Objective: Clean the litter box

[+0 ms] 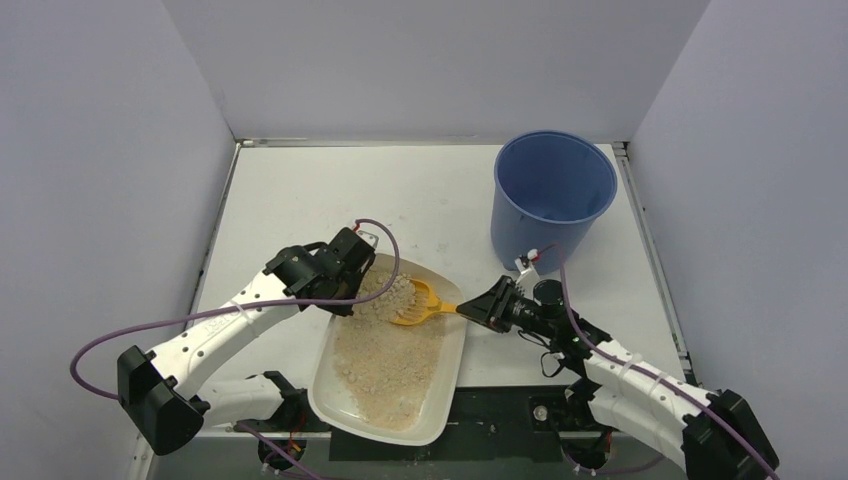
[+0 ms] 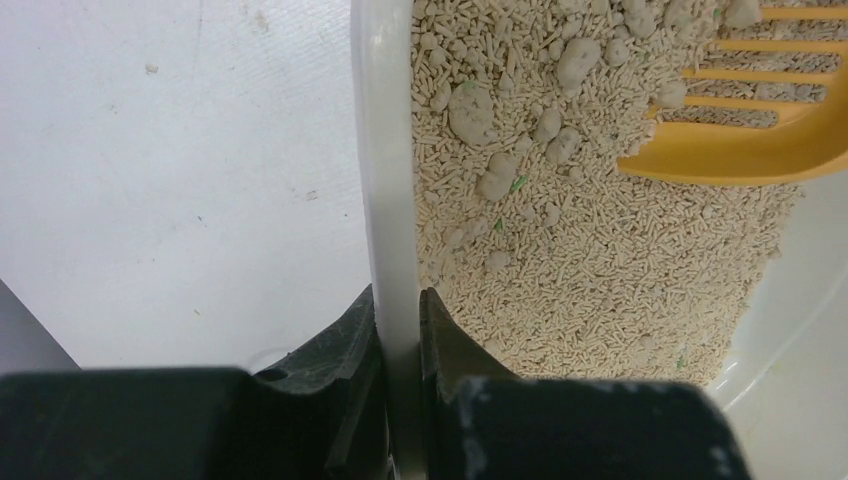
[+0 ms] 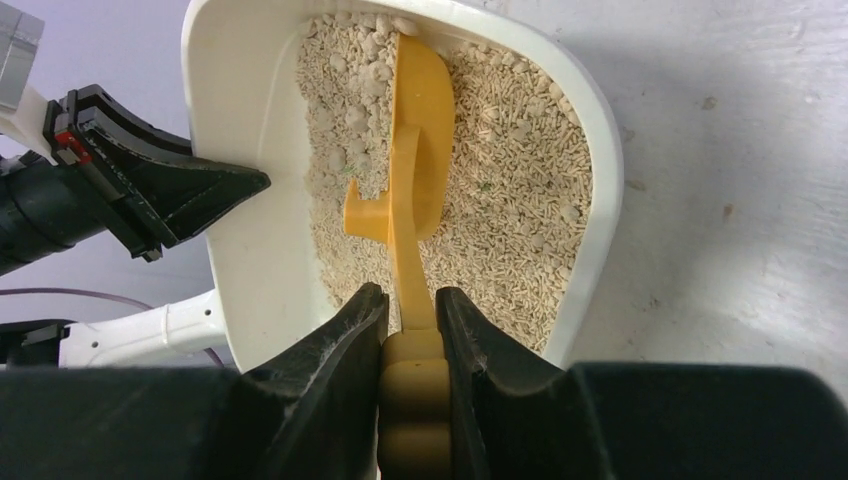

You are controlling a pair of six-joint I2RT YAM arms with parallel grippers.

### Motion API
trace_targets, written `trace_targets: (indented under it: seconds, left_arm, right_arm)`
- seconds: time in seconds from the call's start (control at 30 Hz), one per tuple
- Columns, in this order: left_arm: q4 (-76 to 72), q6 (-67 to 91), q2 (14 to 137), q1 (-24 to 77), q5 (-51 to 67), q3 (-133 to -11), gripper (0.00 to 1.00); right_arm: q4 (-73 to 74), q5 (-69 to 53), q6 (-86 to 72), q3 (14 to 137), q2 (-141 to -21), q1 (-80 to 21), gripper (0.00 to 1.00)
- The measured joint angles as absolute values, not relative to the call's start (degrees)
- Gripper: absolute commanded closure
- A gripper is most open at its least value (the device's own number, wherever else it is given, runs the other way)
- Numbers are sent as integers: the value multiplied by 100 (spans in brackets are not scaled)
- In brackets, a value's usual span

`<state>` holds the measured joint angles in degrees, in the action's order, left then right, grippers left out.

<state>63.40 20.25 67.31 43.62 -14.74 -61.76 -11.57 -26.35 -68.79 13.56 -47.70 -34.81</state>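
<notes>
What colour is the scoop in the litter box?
The scoop is orange-yellow, seen best in the right wrist view.

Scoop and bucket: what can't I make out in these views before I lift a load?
Scoop: nearly edge-on in the right wrist view, cut by the frame edge in the left wrist view, small in the top view; its load cannot be judged.
Blue bucket: top view only; its rim hides the near inner wall and floor edge.
Left gripper: fingertips on the litter box wall are hidden under the wrist in the top view.
</notes>
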Motion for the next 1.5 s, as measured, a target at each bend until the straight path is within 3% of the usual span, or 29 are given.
trace_targets:
  seconds: [0.83, 1.5]
  left_arm:
    - [6615, 1986, 6731, 4560, -2099, -6180, 100]
    - [6121, 2418, 6731, 4331, -1686, -6130, 100]
  right_arm:
    - [-5835, -3378, -7878, 1608, -8597, -4366, 100]
    - [-6416, -2939, -8215, 860, -7990, -4547, 100]
